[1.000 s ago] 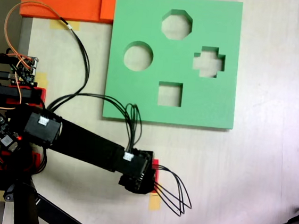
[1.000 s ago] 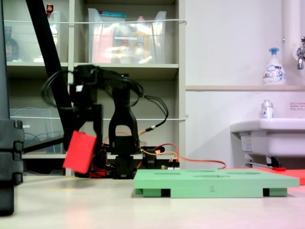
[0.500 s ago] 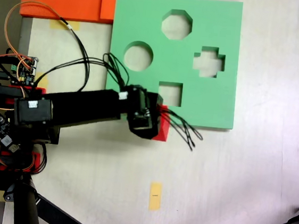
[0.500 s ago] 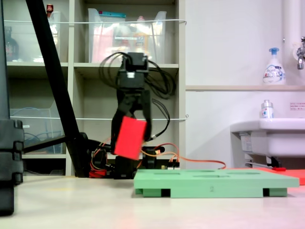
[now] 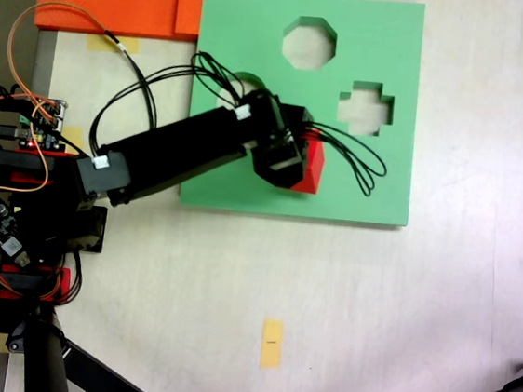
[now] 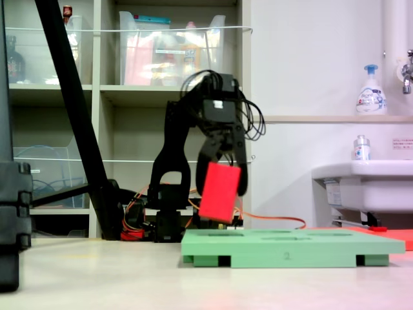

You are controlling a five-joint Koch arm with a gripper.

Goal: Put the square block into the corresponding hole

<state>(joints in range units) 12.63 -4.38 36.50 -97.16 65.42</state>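
The black arm (image 5: 177, 150) reaches out from its base at the left of a fixed view, wrist bent downward. Its gripper (image 6: 221, 187) hangs in the air, fingers (image 6: 205, 155) clamped on the tilted red cube (image 6: 219, 192).

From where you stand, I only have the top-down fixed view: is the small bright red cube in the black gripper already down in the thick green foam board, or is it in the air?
Observer: In the air. In the side fixed view the small bright red cube hangs clear above the thick green foam board, with a gap under its lowest corner.
Operator: Is it level?
Observer: No, it is tilted, its lower end leaning left in the side view.
Operator: Does the gripper have it firmly?
Observer: The black gripper has a finger on either side of the cube's top, so it is shut on it.
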